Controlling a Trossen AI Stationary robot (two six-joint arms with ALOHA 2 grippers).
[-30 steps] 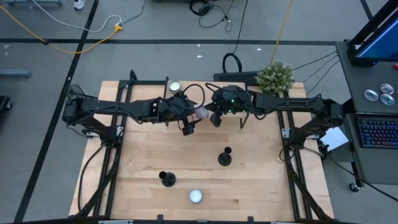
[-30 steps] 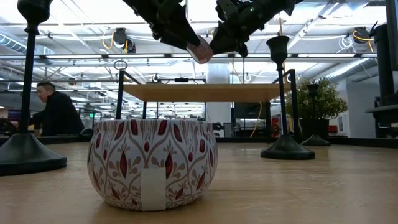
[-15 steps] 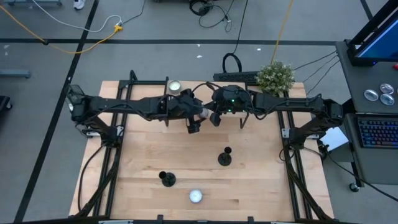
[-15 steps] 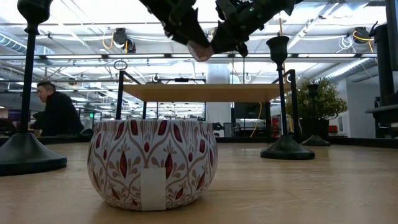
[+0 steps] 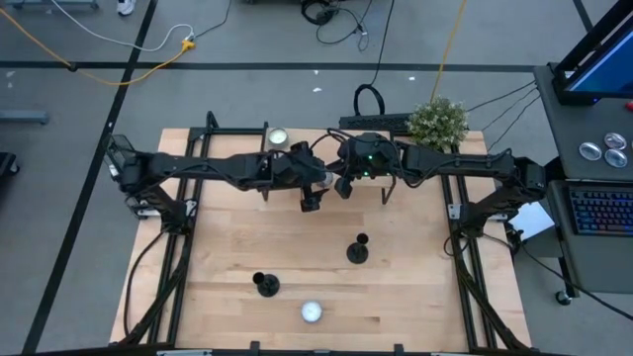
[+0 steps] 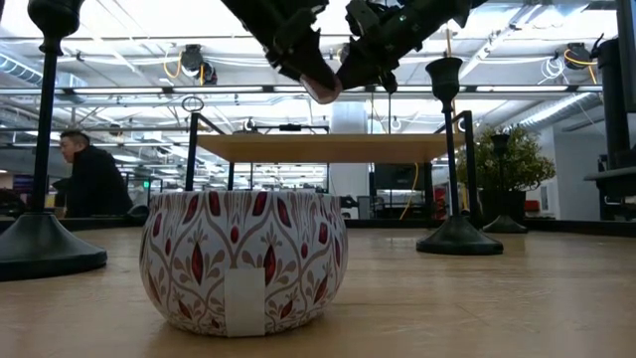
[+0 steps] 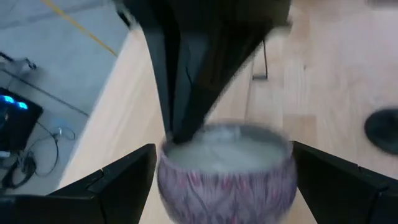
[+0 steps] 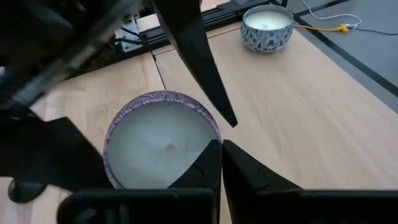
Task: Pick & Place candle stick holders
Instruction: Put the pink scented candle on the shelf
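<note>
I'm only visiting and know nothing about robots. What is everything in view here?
matte black candle stick holders: three, black; two on the table's near half, one farther back by the plant
light wooden table: one, pale wood
red-patterned candle tin: one, near edge
blue-grey patterned candle tin: one, far edge
purple-patterned candle tin: one, held above the table
green plant: one, far right corner
person: one, dark top, room behind
left gripper: black, clamped on purple tin
right gripper: black, against that tin
</note>
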